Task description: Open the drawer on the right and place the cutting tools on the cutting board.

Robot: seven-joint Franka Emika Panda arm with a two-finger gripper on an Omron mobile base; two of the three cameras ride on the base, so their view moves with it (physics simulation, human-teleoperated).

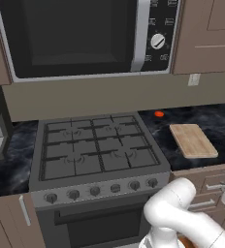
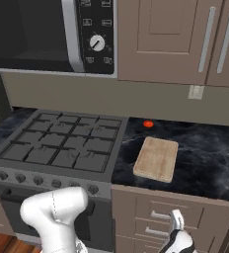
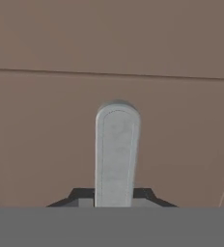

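**Ana:** Handle [image 3: 116, 149] first, since it's closest: a pale bar that passes straight between the dark tips of the pincer [image 3: 115, 198]. The pincer is pressed together on it.

**Ben:** And the drawer?

**Ana:** The drawer [image 3: 46, 135] is shut. Its brown front faces the pincer flat on, with the groove of its own inset panel just beyond the bar's end. From the right base view, the hand sits on the stack of fronts under the surface [image 2: 205, 148], right of the stove [image 2: 62, 148].

**Ben:** Which way does the pull go?

**Ana:** My judgement is straight back toward the base, square to the front. The bar's long axis runs along the front. It only looks upright in the hand view because the hand is rolled.

**Ben:** Where's the board?

**Ana:** The board [image 2: 156, 159] lies flat on the surface beside the stove, toward the front edge. It's above the pincer and a bit toward the stove side. A small red thing [image 2: 148, 124] sits behind it, near the back edge.

**Ben:** Anything hard to make out?

**Ana:** The tools are hidden, presumably behind that closed front. I also can't tell which drawer in the stack the bar belongs to, because the hand is cut off at the frame edge.
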